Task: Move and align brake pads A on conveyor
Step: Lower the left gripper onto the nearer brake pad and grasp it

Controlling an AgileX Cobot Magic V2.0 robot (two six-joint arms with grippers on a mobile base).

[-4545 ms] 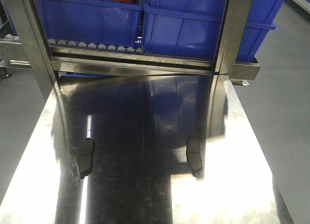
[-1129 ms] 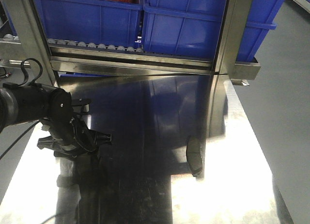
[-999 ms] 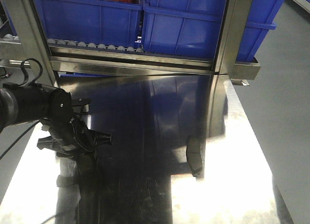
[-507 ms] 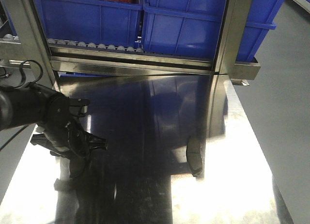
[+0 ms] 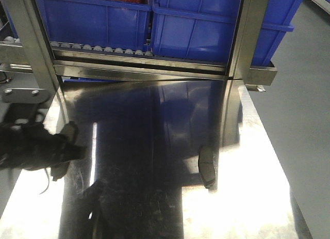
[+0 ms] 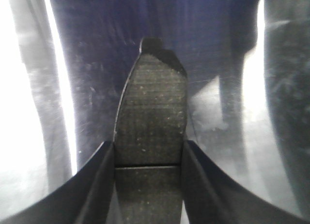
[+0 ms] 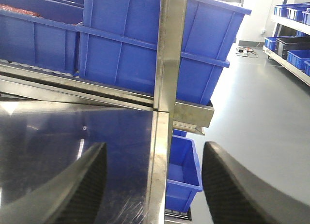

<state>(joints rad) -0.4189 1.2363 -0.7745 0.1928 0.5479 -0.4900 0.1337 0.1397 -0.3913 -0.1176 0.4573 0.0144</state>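
Observation:
In the left wrist view a dark grey brake pad (image 6: 152, 117) with a centre groove is clamped between both fingers of my left gripper (image 6: 147, 161), above the shiny steel table (image 6: 87, 88). From the front that arm is a dark blur at the table's left edge, with the left gripper (image 5: 64, 148) hard to make out. A second brake pad (image 5: 207, 165) lies on the steel table (image 5: 154, 197) right of centre. My right gripper (image 7: 152, 185) is open with nothing in it, over the table's right edge. The conveyor is out of view.
Blue bins (image 5: 196, 22) sit on a roller rack behind the table, carried by steel posts (image 5: 242, 37). Another blue bin (image 7: 181, 171) stands on the floor beyond the table's right edge. Grey floor lies on both sides.
My left arm came in over the left brake pad, shut on it and has now swung left with it. That pad's spot on the table is bare. The right pad has not moved.

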